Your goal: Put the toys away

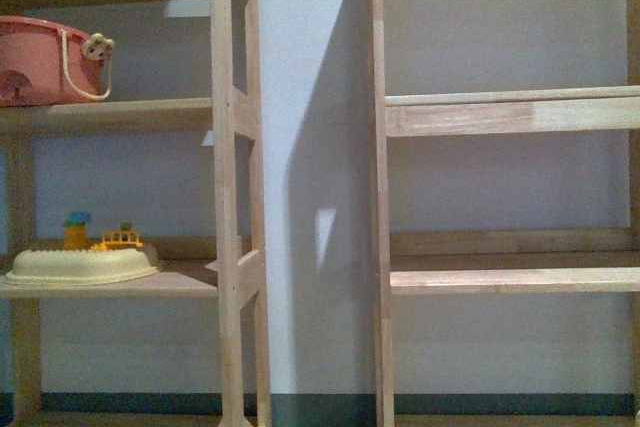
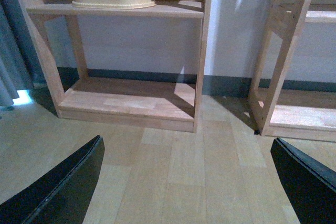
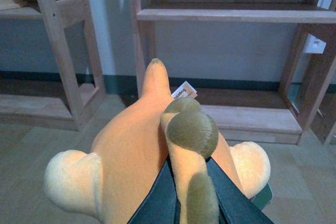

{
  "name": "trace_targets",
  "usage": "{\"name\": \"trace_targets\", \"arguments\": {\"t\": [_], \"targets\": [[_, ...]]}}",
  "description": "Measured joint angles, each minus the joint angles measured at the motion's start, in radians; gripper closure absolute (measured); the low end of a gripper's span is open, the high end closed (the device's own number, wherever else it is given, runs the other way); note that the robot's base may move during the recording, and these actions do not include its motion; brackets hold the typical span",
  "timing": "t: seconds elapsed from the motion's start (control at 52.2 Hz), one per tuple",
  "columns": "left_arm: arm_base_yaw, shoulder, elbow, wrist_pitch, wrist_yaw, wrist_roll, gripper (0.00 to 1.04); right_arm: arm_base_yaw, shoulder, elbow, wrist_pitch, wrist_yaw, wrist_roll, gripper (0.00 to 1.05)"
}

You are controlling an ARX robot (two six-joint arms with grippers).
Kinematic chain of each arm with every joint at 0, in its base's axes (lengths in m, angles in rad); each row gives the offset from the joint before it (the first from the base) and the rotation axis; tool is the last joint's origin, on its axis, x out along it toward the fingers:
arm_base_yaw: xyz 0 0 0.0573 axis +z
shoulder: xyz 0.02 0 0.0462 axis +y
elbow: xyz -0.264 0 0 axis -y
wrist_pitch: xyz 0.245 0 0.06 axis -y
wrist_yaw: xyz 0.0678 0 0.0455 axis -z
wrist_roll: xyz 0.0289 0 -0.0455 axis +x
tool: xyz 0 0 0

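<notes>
In the right wrist view an orange-yellow plush toy (image 3: 131, 150) fills the lower half, with pale rounded limbs, olive-green tips and a small white tag (image 3: 184, 92). My right gripper (image 3: 190, 203) is shut on one of its limbs, the dark fingers (image 3: 231, 203) pressing it from both sides, above the wooden floor. My left gripper (image 2: 189, 182) is open; its black fingers (image 2: 58, 187) stand wide apart over bare floor planks with nothing between them. Neither arm shows in the front view.
Two wooden shelf racks (image 1: 235, 187) stand against a pale wall. The left rack holds a pink basket (image 1: 45, 62) on an upper shelf and a cream tray (image 1: 80, 265) with small yellow toys below. The right rack's shelves (image 1: 510, 277) are bare. A curtain (image 2: 13, 72) hangs by the left rack.
</notes>
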Motion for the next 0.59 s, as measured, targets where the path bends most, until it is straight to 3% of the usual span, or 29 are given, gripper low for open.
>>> {"name": "trace_targets", "arguments": {"t": [0.594], "targets": [[0.000, 0.000, 0.000, 0.000, 0.000, 0.000, 0.06, 0.000, 0.000, 0.000, 0.000, -0.001, 0.000, 0.99]]}}
